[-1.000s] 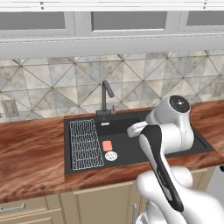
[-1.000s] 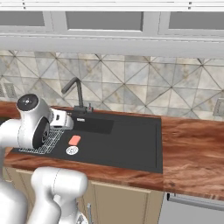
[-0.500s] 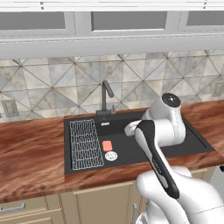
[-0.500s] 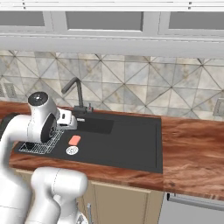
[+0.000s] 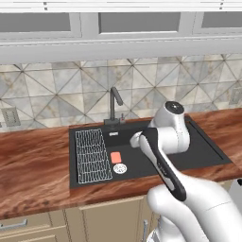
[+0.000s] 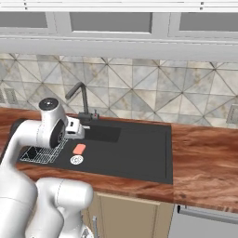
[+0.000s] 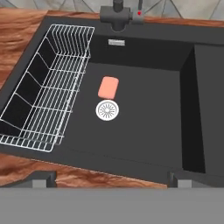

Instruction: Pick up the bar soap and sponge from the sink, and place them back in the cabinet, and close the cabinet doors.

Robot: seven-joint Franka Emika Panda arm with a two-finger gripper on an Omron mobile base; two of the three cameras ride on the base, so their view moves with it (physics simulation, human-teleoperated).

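step: reach bar soap (image 7: 108, 87) | frame centre, above drain (image 7: 107, 110) | gripper (image 7: 109, 179) jaws spread wide | descend straight, straddle short sides

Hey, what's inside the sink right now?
In the sink lie a pink bar of soap, a round white drain right beside it, and a white wire rack along one side. No sponge shows; the arm hides part of the basin in the base views.

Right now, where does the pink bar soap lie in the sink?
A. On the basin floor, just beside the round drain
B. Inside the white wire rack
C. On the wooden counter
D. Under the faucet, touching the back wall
A: the bar soap lies flat on the dark floor of the sink, next to the round drain and outside the wire rack.
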